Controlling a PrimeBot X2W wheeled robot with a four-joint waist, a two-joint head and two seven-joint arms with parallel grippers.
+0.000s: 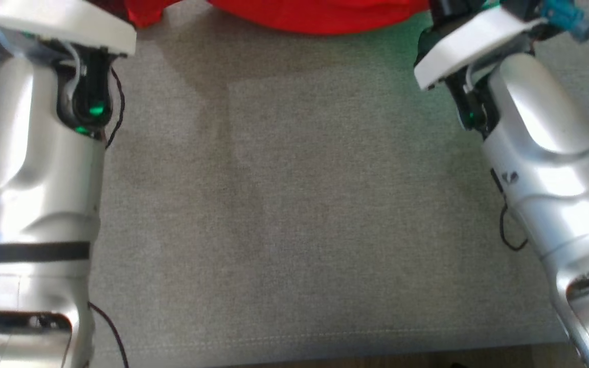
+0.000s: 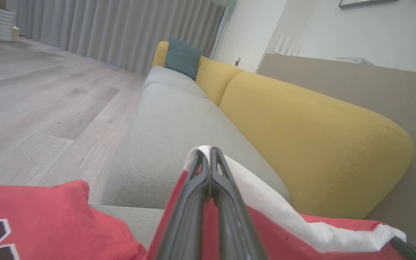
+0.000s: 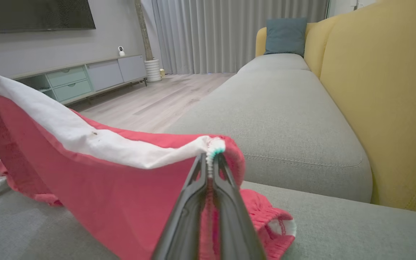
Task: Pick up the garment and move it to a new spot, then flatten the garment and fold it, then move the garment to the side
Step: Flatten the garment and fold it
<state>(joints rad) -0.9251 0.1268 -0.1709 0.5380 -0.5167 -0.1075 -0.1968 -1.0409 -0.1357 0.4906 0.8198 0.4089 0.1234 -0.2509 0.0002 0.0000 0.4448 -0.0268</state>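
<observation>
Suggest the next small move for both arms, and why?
The left gripper and right gripper are each shut on the white-trimmed edge of the red garment, held lifted between them, and bare grey seat cushion lies nearer the robot. So I'd probably draw both back over it, with the edge taut.

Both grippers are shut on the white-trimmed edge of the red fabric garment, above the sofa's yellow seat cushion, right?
No: the seat cushion is grey, per the right wrist view; the backrest is yellow. As stated, the left gripper and right gripper are shut on the garment edge.
</observation>
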